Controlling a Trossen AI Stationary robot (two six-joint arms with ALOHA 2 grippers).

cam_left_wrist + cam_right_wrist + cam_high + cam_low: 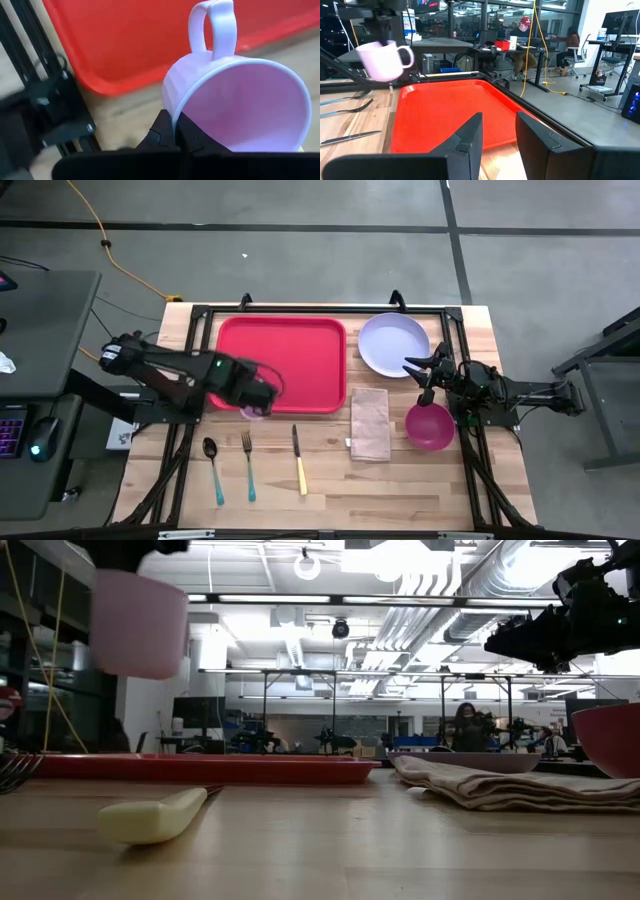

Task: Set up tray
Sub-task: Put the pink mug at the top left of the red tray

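Pinching a lavender mug (235,100) by its rim, my left fingers (172,132) hold it in the air just over the red tray's (290,355) near edge on the tabletop (400,485). My right fingers (497,135) stand apart, holding nothing, near the plate (393,343).

red tray (295,355), large flat plastic rectangle, rounded corners, low raised rim; lies flat on the wooden table toward its far side, left of centre, long side across the table; inside surface bare in the high view; near rim shows as a thin red band in the low view (200,768); wrist views show a rounded corner (95,80) and the smooth glossy floor with its rim (445,107)
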